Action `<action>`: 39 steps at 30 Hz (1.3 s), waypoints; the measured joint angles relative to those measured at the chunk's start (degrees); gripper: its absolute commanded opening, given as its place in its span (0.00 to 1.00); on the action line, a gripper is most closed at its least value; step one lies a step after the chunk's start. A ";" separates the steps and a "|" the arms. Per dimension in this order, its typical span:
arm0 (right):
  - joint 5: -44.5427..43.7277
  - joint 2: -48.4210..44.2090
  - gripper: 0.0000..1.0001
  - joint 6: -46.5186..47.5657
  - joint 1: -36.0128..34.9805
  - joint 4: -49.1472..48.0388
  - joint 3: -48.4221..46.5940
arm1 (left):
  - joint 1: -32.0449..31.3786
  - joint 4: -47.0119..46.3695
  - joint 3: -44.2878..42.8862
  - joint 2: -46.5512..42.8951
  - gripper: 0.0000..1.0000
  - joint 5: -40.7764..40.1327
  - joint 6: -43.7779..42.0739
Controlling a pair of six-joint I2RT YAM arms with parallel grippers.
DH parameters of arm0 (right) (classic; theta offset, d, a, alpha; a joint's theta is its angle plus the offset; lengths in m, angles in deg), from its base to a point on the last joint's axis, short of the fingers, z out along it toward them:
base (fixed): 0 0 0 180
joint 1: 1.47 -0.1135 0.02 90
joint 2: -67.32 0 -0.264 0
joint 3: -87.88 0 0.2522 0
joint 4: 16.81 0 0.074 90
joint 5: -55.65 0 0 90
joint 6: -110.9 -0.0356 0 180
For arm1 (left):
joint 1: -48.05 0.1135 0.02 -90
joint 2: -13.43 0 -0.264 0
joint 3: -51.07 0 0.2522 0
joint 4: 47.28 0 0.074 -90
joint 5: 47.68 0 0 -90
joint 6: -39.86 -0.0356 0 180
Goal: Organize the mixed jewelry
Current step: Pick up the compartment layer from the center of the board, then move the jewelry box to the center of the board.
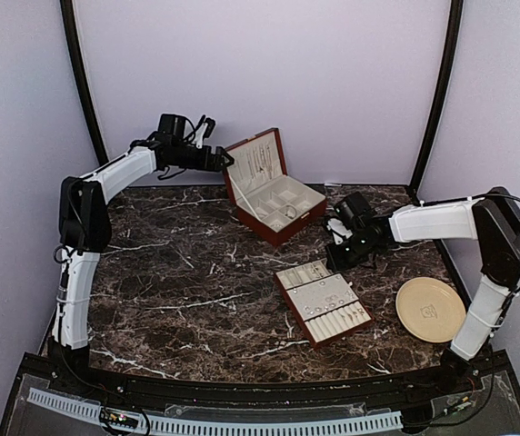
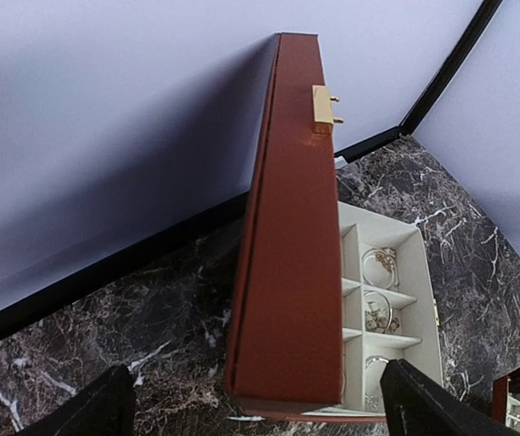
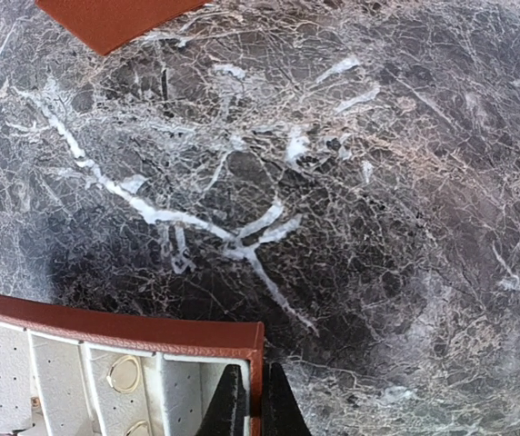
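R jaws pinch tray rim (image 3: pixel 151 331), L jaws wide.

Soft even light, slightly dim; box lid (image 2: pixel 287 227) casts broad shadow on wall (image 2: pixel 105 136) left; tabletop (image 3: pixel 333 182) sharp, mild sheen right

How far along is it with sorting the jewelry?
Still under way: pieces sit in the box compartments and rings in the tray. In hand: right jaws pinch the tray's rim; left jaws stand open around the box lid. The plate is empty.
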 measured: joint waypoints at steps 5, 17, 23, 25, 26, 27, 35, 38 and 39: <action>0.28 0.00 0.00 -0.15 0.09 0.00 0.00 | 0.00 -2.80 -0.02 2.43 0.55 3.43 -0.52; -2.16 -4.94 0.00 -4.55 0.68 4.20 0.81 | -0.50 -15.43 13.05 -1.27 0.29 4.04 -0.42; -5.35 -6.97 0.00 -8.00 1.14 8.70 0.81 | -1.55 -23.76 28.39 -10.21 0.20 -0.59 0.55; -6.86 -7.15 0.00 -9.25 1.14 10.80 0.72 | -2.03 -25.16 31.67 -12.28 0.19 -1.81 0.55; -7.56 -7.23 0.00 -9.77 1.14 11.82 0.55 | -2.29 -25.73 33.00 -13.16 0.18 -2.43 0.68; -8.17 -7.30 0.00 -10.34 1.14 12.68 0.28 | -2.51 -26.16 34.12 -13.94 0.17 -2.93 0.79; -13.31 -7.91 0.00 -15.17 1.25 17.86 -5.97 | -6.14 -31.69 51.54 -25.90 0.16 -10.21 3.45; -15.23 -8.17 0.00 -16.46 1.25 19.54 -8.79 | -8.39 -33.62 58.73 -31.21 0.16 -13.16 5.55; -15.85 -8.17 0.00 -16.76 1.27 19.98 -9.77 | -9.05 -34.05 60.67 -32.68 0.16 -13.79 6.29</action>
